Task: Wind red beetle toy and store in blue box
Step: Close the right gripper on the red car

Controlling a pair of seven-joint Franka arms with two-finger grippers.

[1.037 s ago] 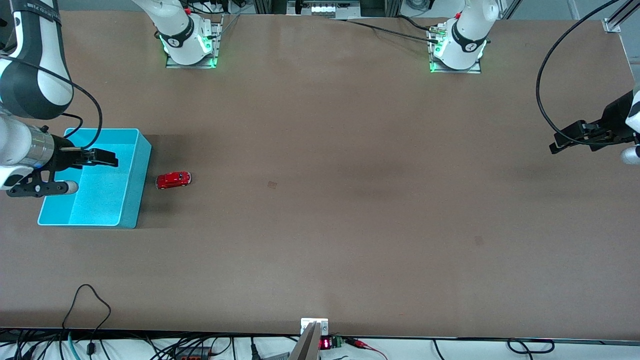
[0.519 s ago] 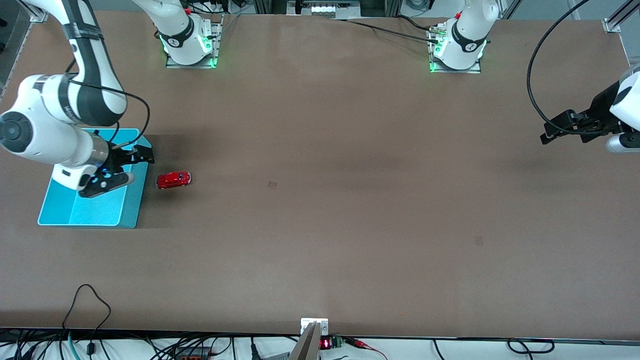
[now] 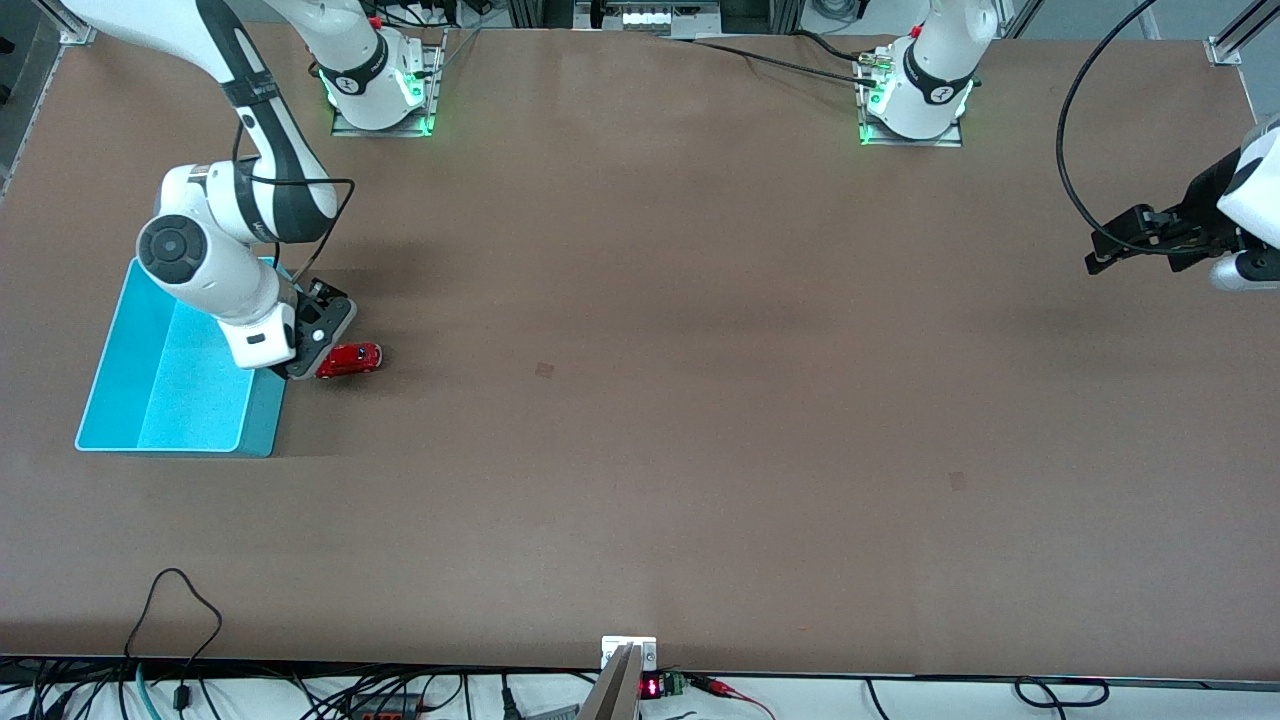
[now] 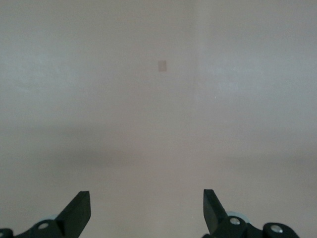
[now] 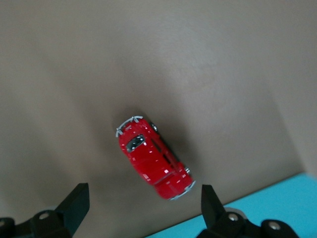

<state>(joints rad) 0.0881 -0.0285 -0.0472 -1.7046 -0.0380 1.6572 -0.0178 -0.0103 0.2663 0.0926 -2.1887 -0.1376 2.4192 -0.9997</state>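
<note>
The red beetle toy (image 3: pixel 350 358) stands on the brown table beside the blue box (image 3: pixel 165 395), toward the right arm's end. My right gripper (image 3: pixel 314 343) hangs well above the table at the toy's box-side end, pointing down. In the right wrist view the toy (image 5: pixel 153 158) lies slantwise just ahead of the open right gripper (image 5: pixel 143 206), not between the fingertips (image 5: pixel 77 201), and a corner of the box (image 5: pixel 287 198) shows. My left gripper (image 3: pixel 1108 256) waits in the air at the left arm's end of the table. It is open and empty in its wrist view (image 4: pixel 146 208).
The box is empty. A small square mark (image 3: pixel 544 369) sits on the table near the middle and also shows in the left wrist view (image 4: pixel 162 65). Cables run along the table edge nearest the front camera.
My right arm has swung from over the blue box to well above the toy and turned its gripper downward. The left gripper has shifted only slightly. The toy has not moved.
</note>
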